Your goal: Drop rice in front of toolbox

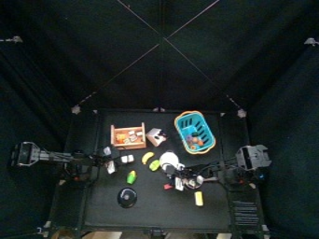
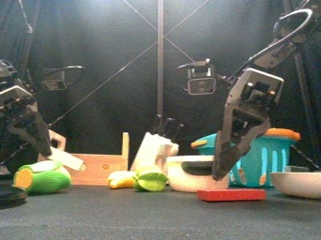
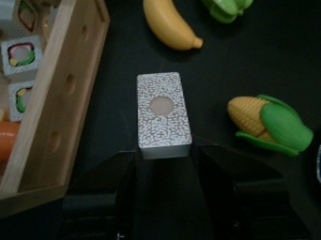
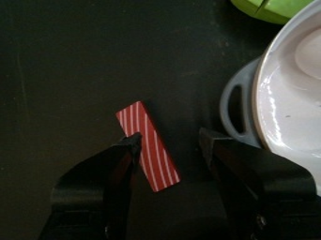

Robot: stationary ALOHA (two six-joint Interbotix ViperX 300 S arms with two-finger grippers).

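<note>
The rice (image 3: 164, 112) is a white speckled block with a brown spot. My left gripper (image 3: 166, 161) is shut on its near end and holds it low, tilted, beside the long wall of the orange-brown toolbox (image 3: 56, 103). In the front view the rice (image 2: 70, 160) hangs by the toolbox (image 2: 103, 170) at the left. In the top view the left gripper (image 1: 110, 168) is just in front of the toolbox (image 1: 129, 137). My right gripper (image 4: 170, 145) is open, its jaws straddling a red striped strip (image 4: 150, 145) on the table.
A corn cob (image 3: 273, 122) and a banana (image 3: 172, 23) lie close to the rice. A white pot (image 4: 295, 84) stands next to the red strip. The turquoise basket (image 1: 196, 132) stands to the right of the toolbox. A black round object (image 1: 127, 196) lies near the front edge.
</note>
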